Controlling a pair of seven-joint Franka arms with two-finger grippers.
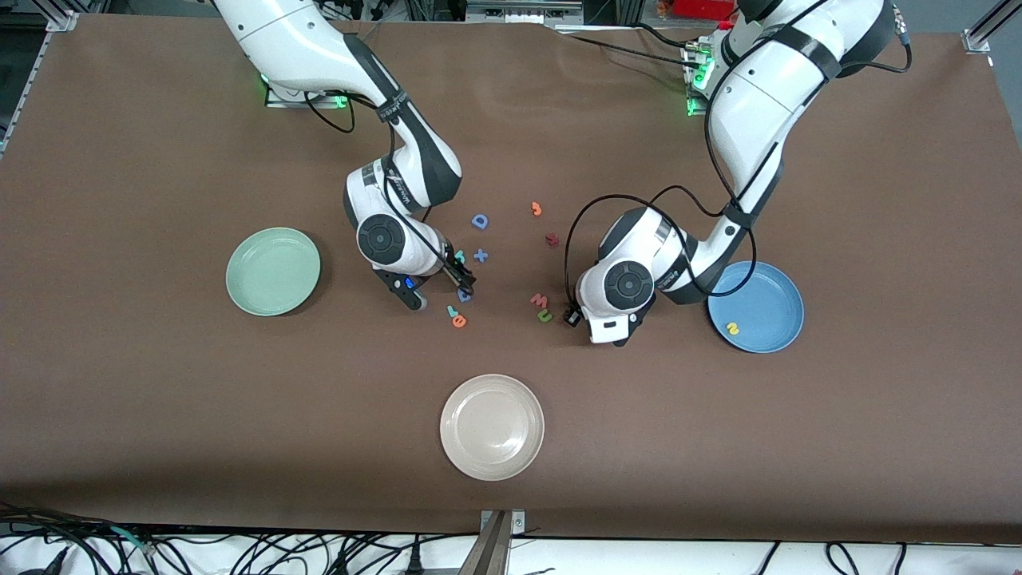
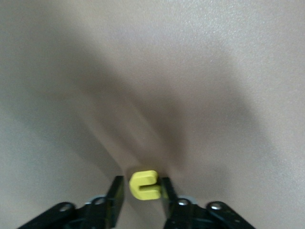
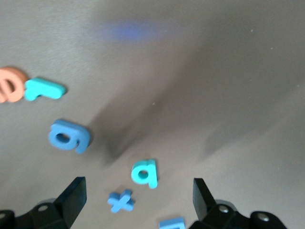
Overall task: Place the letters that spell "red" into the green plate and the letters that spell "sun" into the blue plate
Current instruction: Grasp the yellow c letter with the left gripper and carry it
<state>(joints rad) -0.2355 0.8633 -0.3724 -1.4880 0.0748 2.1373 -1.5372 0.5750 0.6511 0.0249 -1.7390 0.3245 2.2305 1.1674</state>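
- Table [image 1: 160, 447]: brown cover; three plates and a scatter of small foam letters mid-table.
- Cream plate [image 1: 492, 427]: nearest the front camera, nothing in it.
- Green plate [image 1: 273, 271]: toward the right arm's end of the table, nothing in it.
- Blue plate [image 1: 757, 307]: toward the left arm's end; one yellow "s" [image 1: 732, 327] lies flat in it, on the part nearest the front camera.
- Right gripper [image 3: 138, 193]: low over the letter cluster, fingers spread wide, nothing between them. In the right wrist view the teal "d" [image 3: 145, 172] lies flat on the table between the fingers, touching neither, its stem running lengthwise toward the gripper body.
- Left gripper [image 2: 144, 191]: low over the table beside the blue plate, fingers closing around a yellow arch letter [image 2: 143, 185]; the arch's open side faces one finger, and its long axis runs across the gap.
- Teal "r" [image 3: 44, 89]: flat, long axis pointing toward the orange "e" [image 3: 9, 85], which it touches.
- Green arch letter [image 1: 544, 316]: flat, just nearer the front camera than the pink "w" [image 1: 540, 300].
- Others: blue looped piece [image 3: 69, 136], blue cross [image 3: 120, 201], blue "D" [image 1: 480, 221], dark red piece [image 1: 552, 239], and an orange piece [image 1: 536, 208] farthest from the front camera.
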